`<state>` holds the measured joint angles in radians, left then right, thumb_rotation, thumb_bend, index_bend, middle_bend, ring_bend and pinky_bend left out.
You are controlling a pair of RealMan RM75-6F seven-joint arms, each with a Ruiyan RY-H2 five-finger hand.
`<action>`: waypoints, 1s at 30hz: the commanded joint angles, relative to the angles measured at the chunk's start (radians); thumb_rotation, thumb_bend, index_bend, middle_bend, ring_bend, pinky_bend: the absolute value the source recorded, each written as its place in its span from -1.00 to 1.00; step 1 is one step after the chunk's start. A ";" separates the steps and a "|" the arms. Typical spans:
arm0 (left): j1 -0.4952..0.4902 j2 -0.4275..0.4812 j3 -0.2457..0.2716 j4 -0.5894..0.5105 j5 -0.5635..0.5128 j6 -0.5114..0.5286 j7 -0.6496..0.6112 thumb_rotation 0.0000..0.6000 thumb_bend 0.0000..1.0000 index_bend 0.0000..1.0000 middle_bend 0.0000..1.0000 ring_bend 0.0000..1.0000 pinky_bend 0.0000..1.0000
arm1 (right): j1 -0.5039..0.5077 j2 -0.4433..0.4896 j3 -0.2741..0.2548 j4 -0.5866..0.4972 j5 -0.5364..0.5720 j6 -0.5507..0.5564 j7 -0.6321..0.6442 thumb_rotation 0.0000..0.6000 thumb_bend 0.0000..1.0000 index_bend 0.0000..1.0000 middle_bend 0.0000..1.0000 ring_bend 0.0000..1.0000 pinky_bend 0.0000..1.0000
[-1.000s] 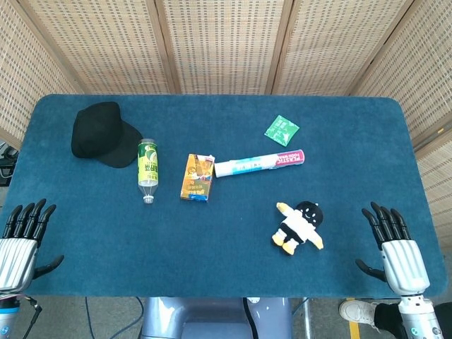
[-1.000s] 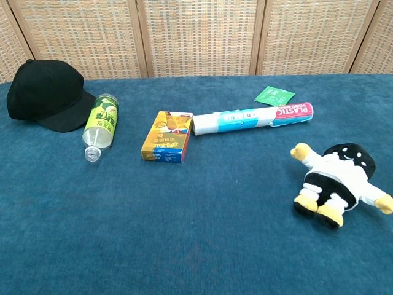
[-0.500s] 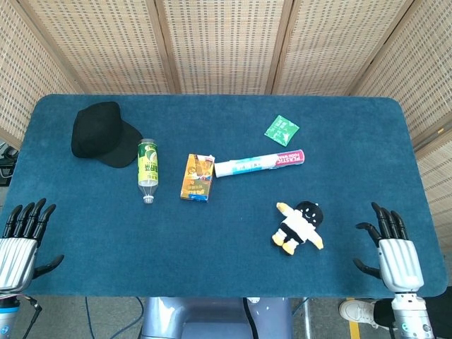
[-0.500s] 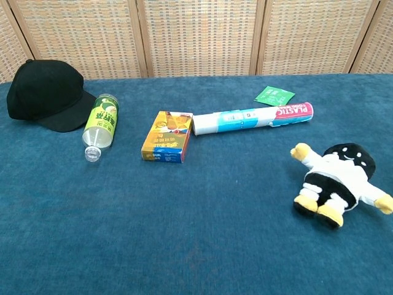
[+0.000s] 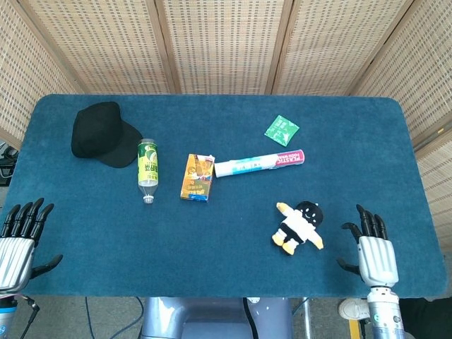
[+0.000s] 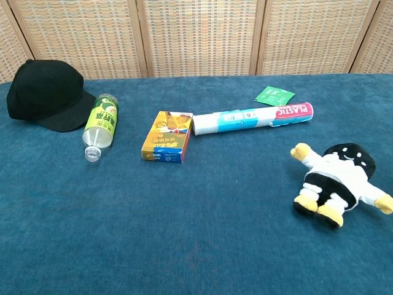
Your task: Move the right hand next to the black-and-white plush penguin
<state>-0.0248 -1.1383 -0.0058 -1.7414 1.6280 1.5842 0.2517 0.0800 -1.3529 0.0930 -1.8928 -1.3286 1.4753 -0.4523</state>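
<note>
The black-and-white plush penguin (image 5: 299, 225) with yellow feet lies on its back on the blue table, right of centre; the chest view has the penguin (image 6: 338, 180) at its right edge. My right hand (image 5: 371, 249) hovers at the table's front right, a short gap to the right of the penguin, fingers spread and empty. My left hand (image 5: 18, 242) stays at the front left corner, fingers apart, holding nothing. Neither hand shows in the chest view.
A black cap (image 5: 101, 132) lies at the back left, with a green bottle (image 5: 147, 169) beside it. A colourful box (image 5: 197, 177), a plastic-wrap tube (image 5: 258, 164) and a green packet (image 5: 281, 128) sit mid-table. Wicker screens stand behind the blue table (image 5: 212, 240).
My right hand has slid left along the front edge, closing toward the penguin. The left hand has stayed still. The objects have not moved.
</note>
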 commanded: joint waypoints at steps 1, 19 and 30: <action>0.000 0.001 0.000 0.000 0.000 0.000 -0.002 1.00 -0.79 -1.00 -1.00 -1.00 -1.00 | 0.009 -0.024 0.005 0.006 0.030 -0.014 -0.025 1.00 -0.56 -0.26 -1.00 -1.00 -0.96; -0.001 0.000 0.001 0.003 0.003 0.000 -0.008 1.00 -0.79 -1.00 -1.00 -1.00 -1.00 | 0.031 -0.116 0.010 0.080 0.111 -0.052 -0.023 1.00 -0.56 -0.21 -1.00 -1.00 -0.95; -0.004 -0.007 0.001 0.005 0.000 -0.007 0.003 1.00 -0.79 -1.00 -1.00 -1.00 -1.00 | 0.059 -0.147 0.025 0.130 0.157 -0.091 -0.016 1.00 -0.56 -0.10 -1.00 -1.00 -0.95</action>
<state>-0.0286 -1.1456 -0.0046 -1.7363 1.6279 1.5770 0.2545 0.1357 -1.4963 0.1153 -1.7665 -1.1780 1.3892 -0.4695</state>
